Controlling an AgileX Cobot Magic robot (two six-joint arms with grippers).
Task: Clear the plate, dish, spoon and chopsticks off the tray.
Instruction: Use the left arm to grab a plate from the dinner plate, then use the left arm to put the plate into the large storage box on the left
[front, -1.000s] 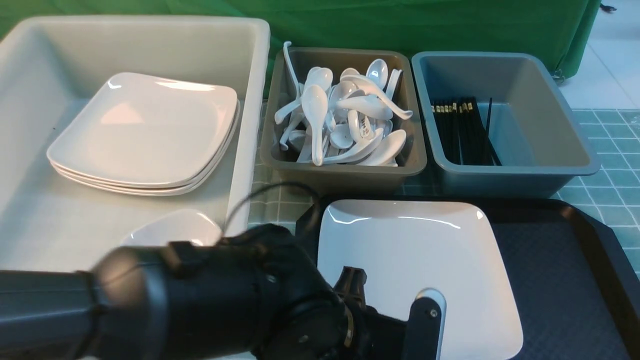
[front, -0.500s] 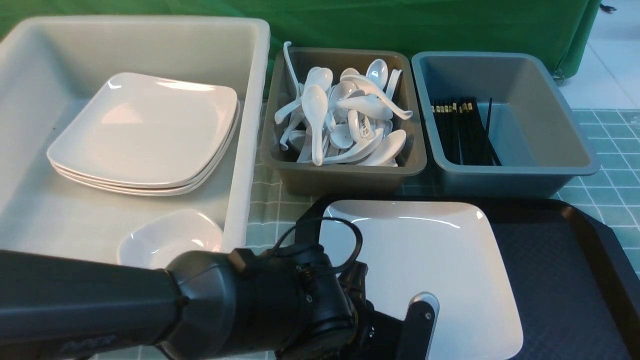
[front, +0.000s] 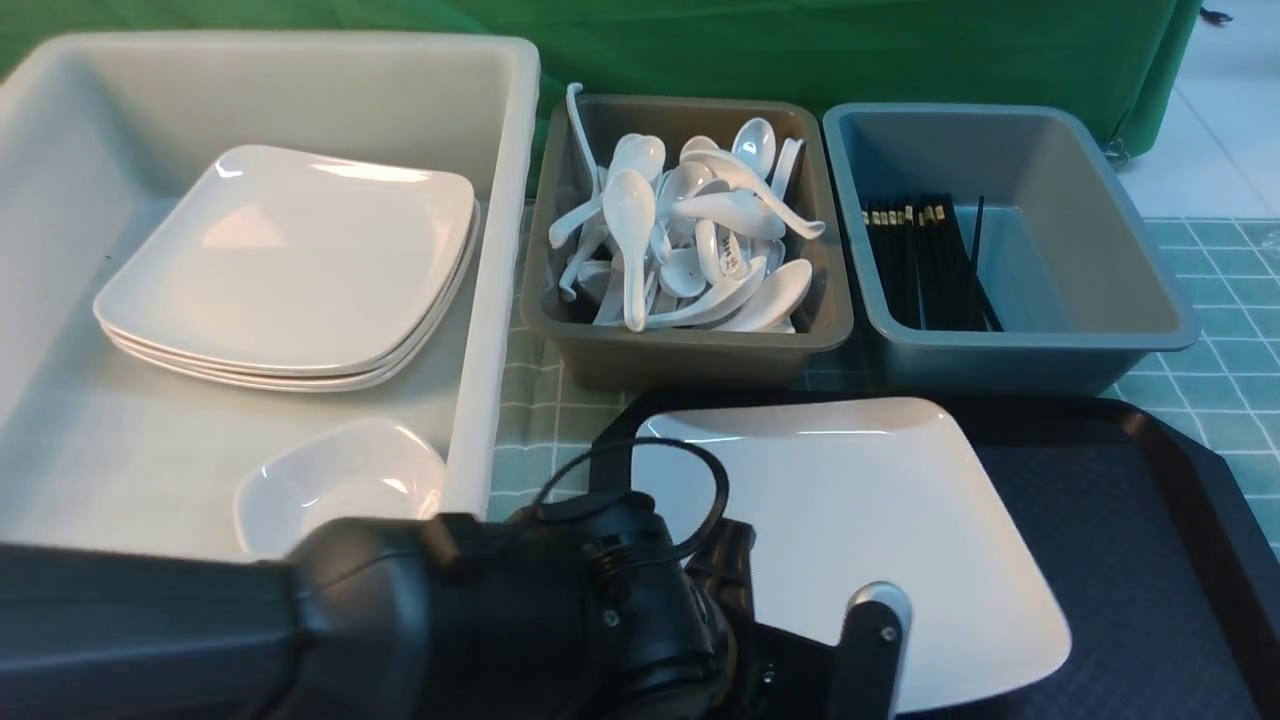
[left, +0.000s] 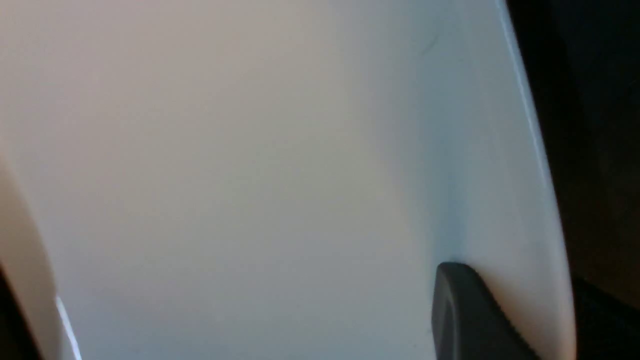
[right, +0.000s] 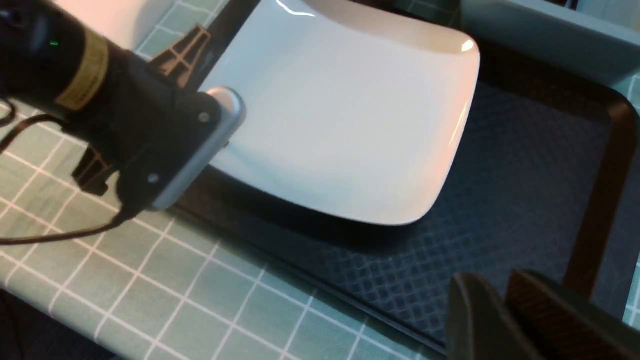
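The white square plate (front: 850, 520) is tilted over the black tray (front: 1130, 560), its near edge raised off the floor. My left gripper (front: 865, 640) is shut on that near edge, one finger (left: 465, 315) pressing the plate's (left: 250, 175) top face. The right wrist view shows the plate (right: 350, 115), the left gripper (right: 220, 120) on its rim and the tray (right: 500, 200). My right gripper (right: 500, 310) hovers over the tray's near side, jaws a narrow gap apart with nothing between. The small dish (front: 340, 485) lies in the white bin. I see no spoon or chopsticks on the tray.
The white bin (front: 500, 200) at left holds stacked plates (front: 290, 270). A grey bin (front: 835, 300) behind the tray holds several white spoons (front: 690, 240). A blue-grey bin (front: 1150, 290) holds black chopsticks (front: 925, 260). A green checked cloth (front: 530, 440) covers the table.
The left gripper's jaws have closed on the plate's near edge. That edge has risen, and the plate now tilts and sits slightly further right. The left arm has shifted right.
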